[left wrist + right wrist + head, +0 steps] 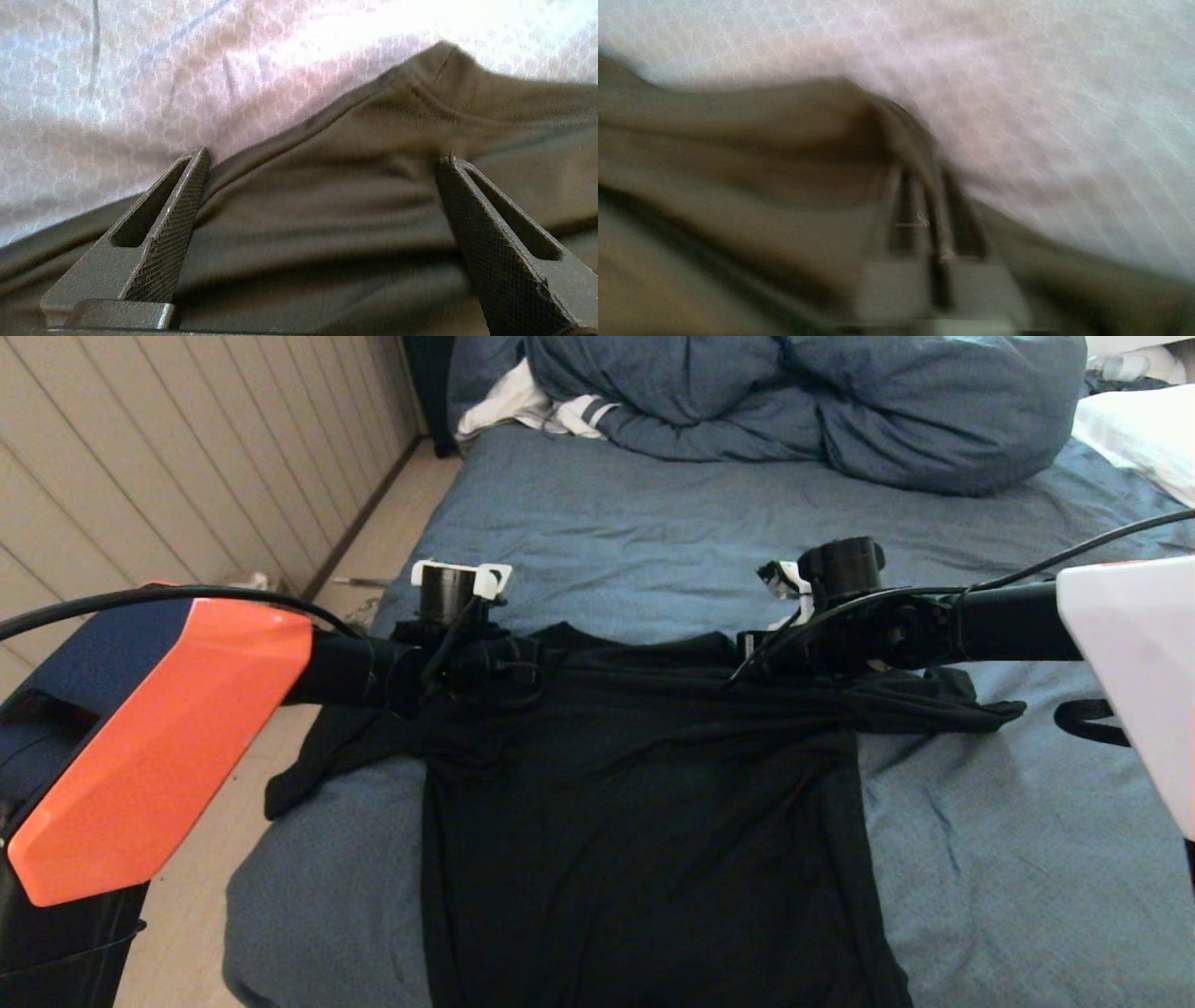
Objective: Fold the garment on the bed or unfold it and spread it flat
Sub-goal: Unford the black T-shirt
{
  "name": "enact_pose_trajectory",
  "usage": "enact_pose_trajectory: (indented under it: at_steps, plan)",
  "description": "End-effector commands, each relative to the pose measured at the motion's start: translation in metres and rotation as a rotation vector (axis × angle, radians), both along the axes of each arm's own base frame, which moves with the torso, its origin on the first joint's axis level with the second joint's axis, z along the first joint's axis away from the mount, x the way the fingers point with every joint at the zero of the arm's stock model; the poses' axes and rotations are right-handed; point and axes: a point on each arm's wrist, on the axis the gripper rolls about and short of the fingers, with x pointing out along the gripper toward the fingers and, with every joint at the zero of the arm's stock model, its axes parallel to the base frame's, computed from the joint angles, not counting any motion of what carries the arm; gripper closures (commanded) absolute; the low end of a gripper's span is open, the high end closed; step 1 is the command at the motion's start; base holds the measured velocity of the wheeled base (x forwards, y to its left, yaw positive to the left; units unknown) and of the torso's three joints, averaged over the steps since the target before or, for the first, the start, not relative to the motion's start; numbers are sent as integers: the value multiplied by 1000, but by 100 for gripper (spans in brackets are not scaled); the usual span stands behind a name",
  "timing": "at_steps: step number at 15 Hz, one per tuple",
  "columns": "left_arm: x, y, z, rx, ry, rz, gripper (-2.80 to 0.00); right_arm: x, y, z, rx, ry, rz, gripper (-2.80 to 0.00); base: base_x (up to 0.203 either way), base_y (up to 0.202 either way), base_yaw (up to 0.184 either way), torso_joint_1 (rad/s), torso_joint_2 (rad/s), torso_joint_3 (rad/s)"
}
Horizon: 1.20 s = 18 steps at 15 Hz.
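Observation:
The garment [635,821], a black T-shirt with its plain side up, lies lengthwise on the bed [653,523], sleeves spread to both sides. My left gripper [504,663] sits low over its left shoulder. In the left wrist view the gripper [324,156] is open, with black cloth [327,224] lying between its fingers and the collar seam just beyond. My right gripper [794,658] is at the right shoulder. In the right wrist view the gripper [920,177] is shut, a raised fold of the cloth [784,154] pinched at its tips.
A bulky blue duvet [794,411] and a white stripe-cuffed cloth [551,411] lie at the far end of the bed, and a white pillow [1139,439] at the far right. The bed's left edge drops to a pale floor [373,551] beside a panelled wall [140,476].

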Motion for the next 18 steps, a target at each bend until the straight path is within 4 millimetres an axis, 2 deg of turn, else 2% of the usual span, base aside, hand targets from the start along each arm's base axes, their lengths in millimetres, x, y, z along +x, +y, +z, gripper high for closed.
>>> enact_pose_trajectory:
  at_steps: [1, 3, 6, 8, 11, 13, 18]
  plan:
    - [3, -1, -3, -8, -7, 4, -280, 11, 3, -8, -4, -11, 2, 0, 0, 0, 0, 0, 0, 0]
    - [4, -1, 4, -33, -25, 12, -280, 15, 5, 3, 6, -63, -7, 0, 0, 0, 0, 0, 0, 0]
    - [7, 5, 24, -88, -68, 51, -280, 19, 9, 20, -1, -139, -58, 0, 0, 0, 0, 0, 0, 0]
    - [10, 7, 46, -124, -126, 100, -280, 17, 18, 31, 10, -213, -64, 0, 0, 0, 0, 0, 0, 0]
    - [12, 11, 58, -139, -165, 138, -280, 14, 29, 42, 13, -292, -79, 0, 0, 0, 0, 0, 0, 0]
    - [14, 12, 55, -134, -157, 141, -280, 16, 30, 39, 8, -298, -79, 0, 0, 0, 0, 0, 0, 0]
    - [14, 7, 26, -95, -77, 124, -280, 17, 23, 31, -7, -268, -90, 0, 0, 0, 0, 0, 0, 0]
